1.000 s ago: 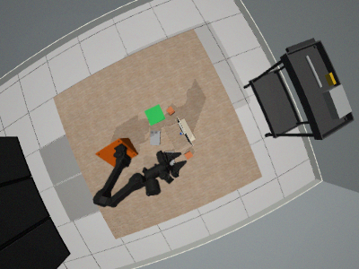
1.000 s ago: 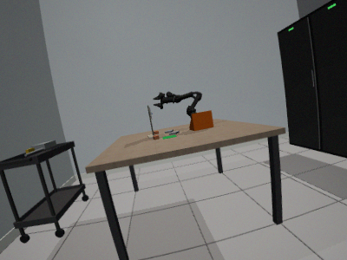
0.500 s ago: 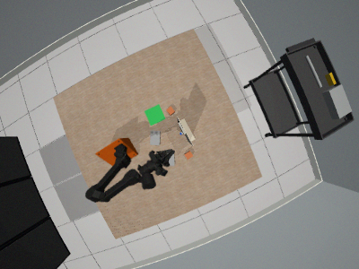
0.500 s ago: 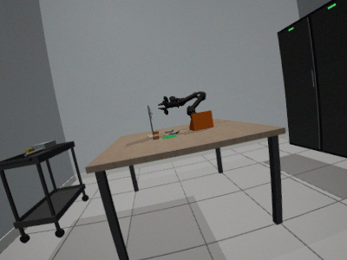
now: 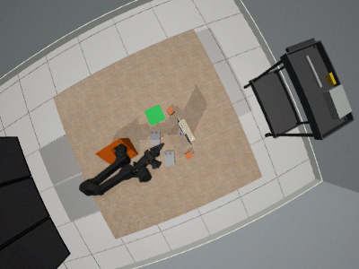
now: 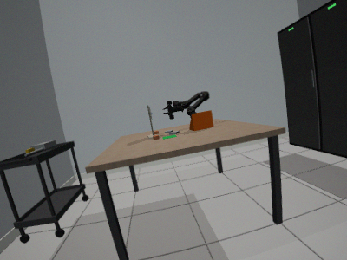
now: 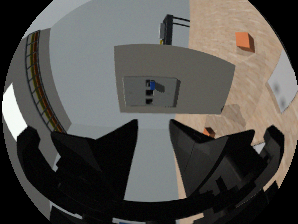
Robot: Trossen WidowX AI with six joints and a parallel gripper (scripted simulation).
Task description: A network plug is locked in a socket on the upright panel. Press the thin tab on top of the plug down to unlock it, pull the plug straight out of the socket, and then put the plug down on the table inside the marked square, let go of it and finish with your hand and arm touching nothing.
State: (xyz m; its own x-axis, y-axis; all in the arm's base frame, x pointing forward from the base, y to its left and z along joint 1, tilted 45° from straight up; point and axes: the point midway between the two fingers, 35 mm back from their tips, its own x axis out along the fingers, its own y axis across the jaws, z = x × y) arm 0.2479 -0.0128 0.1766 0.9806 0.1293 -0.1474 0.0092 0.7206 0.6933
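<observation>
The upright panel [image 5: 188, 131] [image 6: 150, 119] [image 7: 202, 75] stands on the table [image 5: 112, 215] [image 6: 243, 132]. The blue plug [image 5: 180, 134] [image 7: 152, 85] sits in the top opening of the socket block [image 7: 167, 96] on the panel. Its tab is too small to make out. My gripper [image 5: 162, 144] [image 6: 164, 111] [image 7: 153, 123] is partly open and empty, in the air on the arm's side of the panel and apart from it. In the wrist view the plug shows above the gap between the fingertips. The green marked square [image 5: 154, 115] [image 6: 169, 137] lies flat on the table, with nothing on it.
Orange blocks [image 5: 170, 110] [image 7: 243, 41] stand near both ends of the panel. Two grey plates [image 5: 155, 136] [image 5: 169, 158] lie between the arm and the panel. An orange wedge [image 5: 104, 152] [image 6: 202, 120] is by the arm's base. A dark cart [image 5: 310, 90] [image 6: 43, 158] stands off the table.
</observation>
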